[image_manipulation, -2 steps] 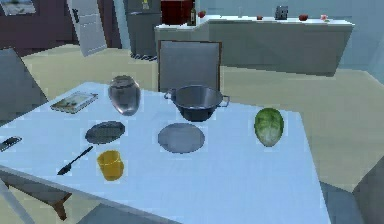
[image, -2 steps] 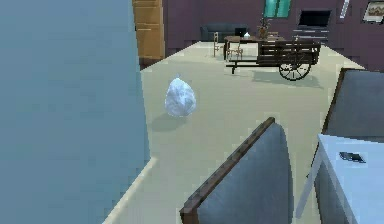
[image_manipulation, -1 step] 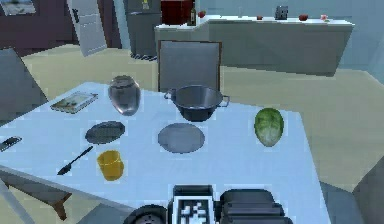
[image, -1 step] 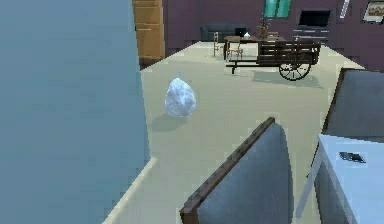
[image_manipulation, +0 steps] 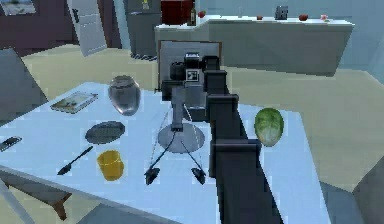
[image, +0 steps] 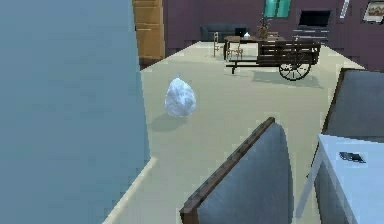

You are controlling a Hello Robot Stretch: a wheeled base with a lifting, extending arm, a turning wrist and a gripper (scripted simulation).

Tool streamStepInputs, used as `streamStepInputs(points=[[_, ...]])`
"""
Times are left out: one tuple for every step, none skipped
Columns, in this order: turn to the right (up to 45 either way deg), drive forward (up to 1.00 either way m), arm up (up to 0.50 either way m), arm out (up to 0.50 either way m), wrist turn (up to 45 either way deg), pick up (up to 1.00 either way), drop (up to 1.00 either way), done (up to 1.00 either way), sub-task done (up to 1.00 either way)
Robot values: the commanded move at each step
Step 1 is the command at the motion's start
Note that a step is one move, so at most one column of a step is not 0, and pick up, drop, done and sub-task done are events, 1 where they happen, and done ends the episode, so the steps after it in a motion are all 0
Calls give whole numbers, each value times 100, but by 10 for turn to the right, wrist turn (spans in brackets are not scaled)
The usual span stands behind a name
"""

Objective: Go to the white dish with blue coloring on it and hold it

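**Gripper**: the fingers point down at the table. The jaws are open. They hold nothing; a dish lies behind them.

**Target:** most likely the near dish, round and grey, lying at the fingertips. No blue can be made out on it.

**Faults to expect:**
- Wrong item taken. Cause: the second dish looks alike and lies near.
- Dish slides away. Cause: it lies flat, so there is probably little rim to catch.
- Neighbours knocked over. Cause: the arm swings near the yellow cup, the glass jar and the cabbage.

**Count on the table:** dishes, two; cup, one; jar, one; cabbage, one; book, one.
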Motion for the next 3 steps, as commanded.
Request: streamStepInputs(points=[[0,0,0,0,450,0,0,0,0],[0,0,0,0,450,0,0,0,0],[0,0,0,0,450,0,0,0,0]])
